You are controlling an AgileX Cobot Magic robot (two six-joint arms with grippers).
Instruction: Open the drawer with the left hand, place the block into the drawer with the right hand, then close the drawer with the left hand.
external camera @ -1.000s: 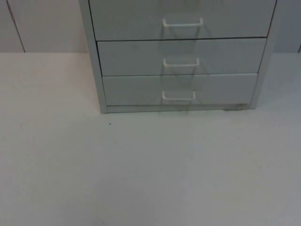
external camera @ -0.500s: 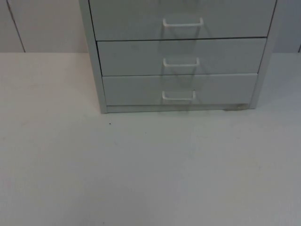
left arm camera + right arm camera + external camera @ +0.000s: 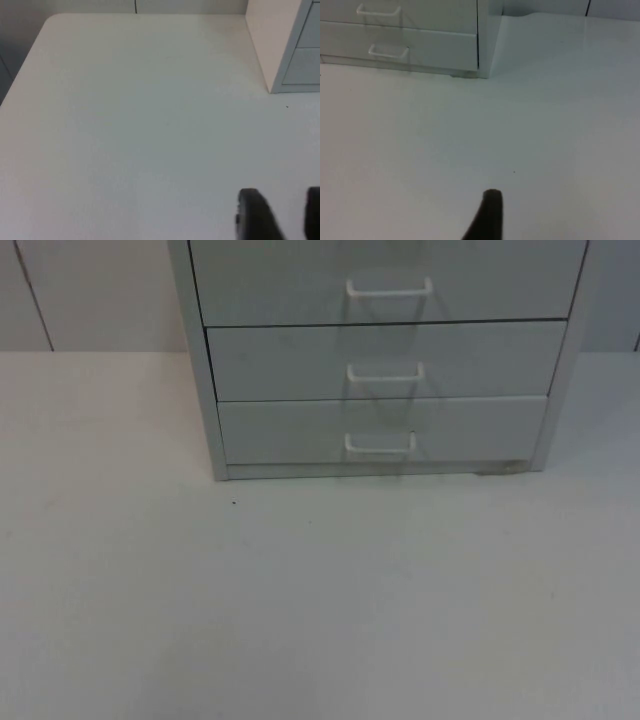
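From the top view I have a grey drawer cabinet (image 3: 385,360) standing at the far side of the white surface (image 3: 320,600), its front facing me. Three drawers are stacked in it, each shut flush: the top drawer (image 3: 280,285), the middle drawer (image 3: 280,362) and the bottom drawer (image 3: 280,432). Each carries a white handle whose long axis runs left to right; the bottom handle (image 3: 380,446) sits roughly mid-front.

In the left wrist view, the left gripper (image 3: 282,212) hangs above bare surface, its two fingers (image 3: 252,215) spread apart, nearer me than the cabinet's side wall (image 3: 272,42).

In the right wrist view, I see one finger (image 3: 487,215) of the right gripper over the surface, near of the cabinet's right corner (image 3: 487,45); I cannot tell its spread.
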